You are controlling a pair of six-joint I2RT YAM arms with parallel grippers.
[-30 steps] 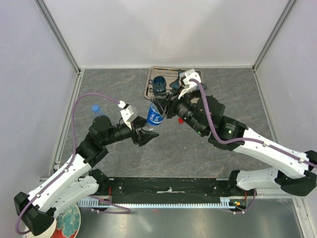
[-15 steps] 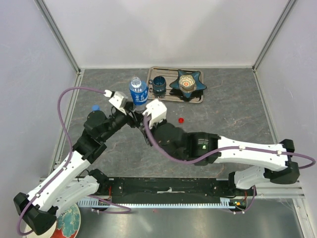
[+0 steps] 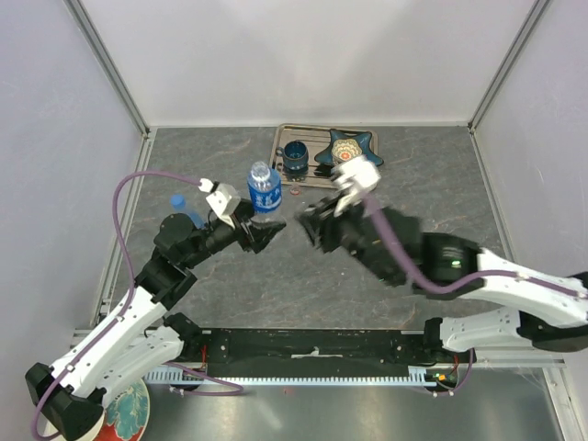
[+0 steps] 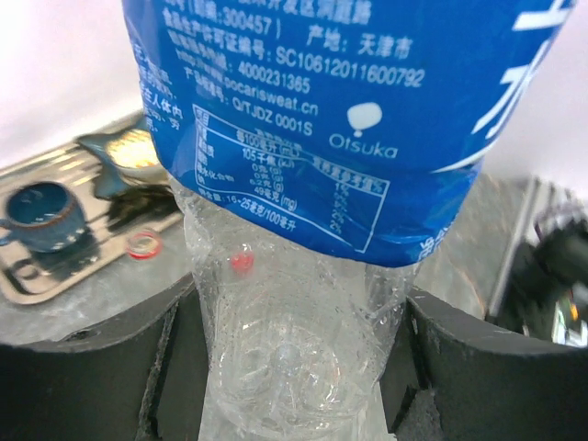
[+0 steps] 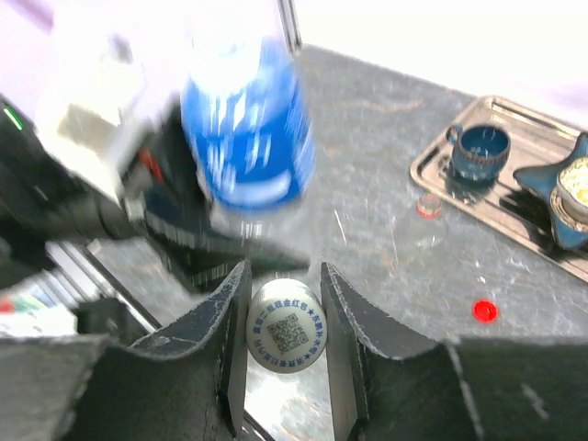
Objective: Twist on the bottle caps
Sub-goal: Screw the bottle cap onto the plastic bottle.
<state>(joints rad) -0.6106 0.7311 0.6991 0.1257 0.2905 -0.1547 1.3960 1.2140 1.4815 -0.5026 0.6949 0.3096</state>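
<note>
Left gripper: jaws set wide and closed against the clear lower part of the bottle; both fingers touch its sides.
Bottle: upright, blue-labelled, just in front of the tray; the neck appears uncapped, though it shows small from above.
Right gripper: jaws drawn in narrow and closed on the white cap; the cap's printed face, bearing a square code, is turned toward the wrist camera; the gripper is near the bottle on its right side, apart from it.
Blue cap: sits on a second bottle standing on the table, left of the bottle, beside the left arm.
Red cap: lies on the table, near the front edge of the tray, apart from it.
Ring: small, reddish, at the neck of a clear bottle standing on the table just beside the tray's front edge.
Tray: metal, at the far side of the table; holds a dark blue cup and a star-shaped dish side by side.
</note>
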